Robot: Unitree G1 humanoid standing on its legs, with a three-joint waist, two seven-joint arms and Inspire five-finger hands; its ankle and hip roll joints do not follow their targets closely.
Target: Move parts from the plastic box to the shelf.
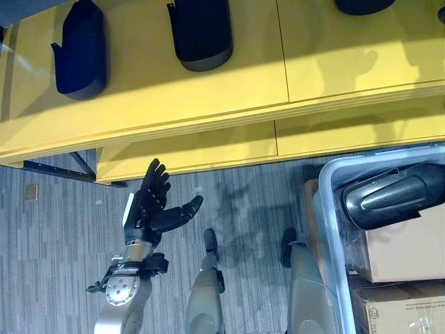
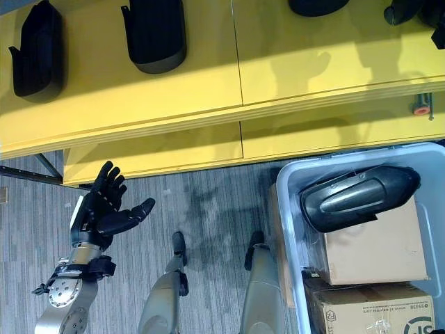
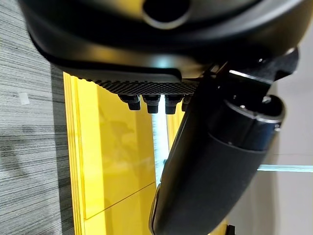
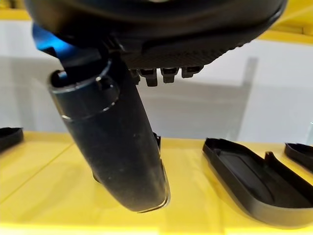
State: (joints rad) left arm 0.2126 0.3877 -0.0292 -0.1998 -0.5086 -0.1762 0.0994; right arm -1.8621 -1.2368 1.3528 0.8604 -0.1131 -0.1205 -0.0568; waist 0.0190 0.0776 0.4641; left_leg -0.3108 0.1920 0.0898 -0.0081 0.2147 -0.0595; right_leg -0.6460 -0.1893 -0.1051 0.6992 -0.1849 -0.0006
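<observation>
Spanning the upper part of both eye views, a yellow shelf (image 1: 208,104) is seen with stepped front edges, and a lower yellow board is set back beneath it. Dark moulded parts are laid on the shelf: one at the upper left (image 1: 82,50), one just right of it (image 1: 201,31), and another cut off by the top edge (image 2: 318,5). Wide bare stretches of yellow are left between them, especially right of the centre seam. At the lower right a clear plastic box (image 2: 284,209) is seen, its far side cut off by the frame edge; inside it a glossy dark part (image 2: 358,196) is rested on cardboard cartons (image 2: 368,250). Striped grey floor (image 1: 69,236) lies open between box and shelf edge. The left hand (image 1: 154,209) is held over that floor at the lower left, fingers spread and straight, thumb out, nothing held, just short of the shelf's front edge. In the right wrist view the right hand (image 4: 161,29) is shown above the shelf surface with its thumb (image 4: 115,147) extended and short fingertips (image 4: 166,73) straight, nothing grasped; a dark part (image 4: 249,181) lies beside it, and more parts are clipped at both side edges.
</observation>
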